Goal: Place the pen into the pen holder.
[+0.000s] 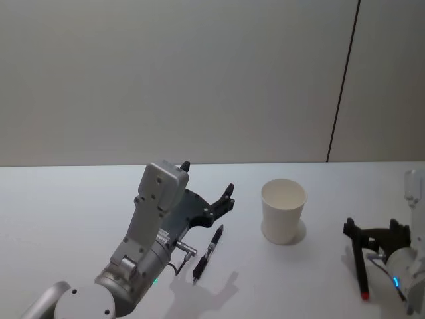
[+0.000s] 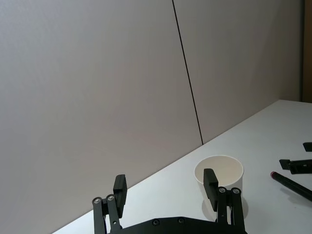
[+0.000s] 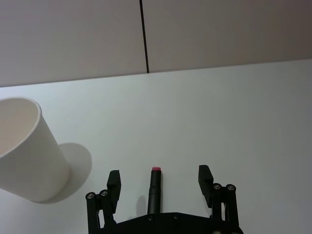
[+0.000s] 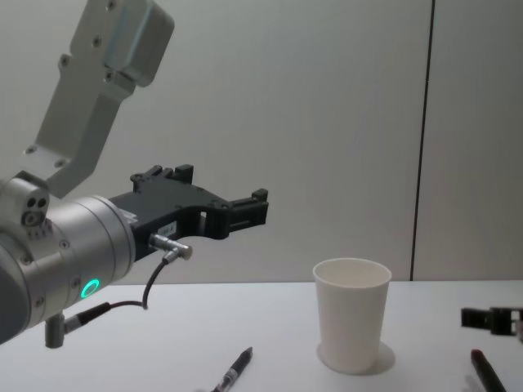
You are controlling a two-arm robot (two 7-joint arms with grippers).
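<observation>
Plain pale wall panels, split by one dark vertical seam (image 1: 342, 80), stand behind a white table (image 1: 80, 219).

Pen holder (image 1: 283, 212): a white tapered paper cup with a rolled rim, upright, mouth open, right of the table's centre.

Two pens lie flat on the table. A black pen (image 1: 208, 251) lies to the left of the cup, apart from it. A dark red-tipped pen (image 1: 360, 266) lies to the cup's right, well apart.

Left gripper (image 1: 208, 178): raised above the table over the black pen, jaws spread wide, holding nothing.

Right gripper (image 3: 159, 174): hovering above the red-tipped pen, jaws wide, not yet down around it.

Handling, as a judgement: either pen is light, stiff and slim, with a smooth barrel that could roll or slip. Best taken across the middle of the barrel, so it can be tipped upright. The cup looks very light and thin-walled, so a knock on the rim would likely topple or shift it. The pen should enter from above.
</observation>
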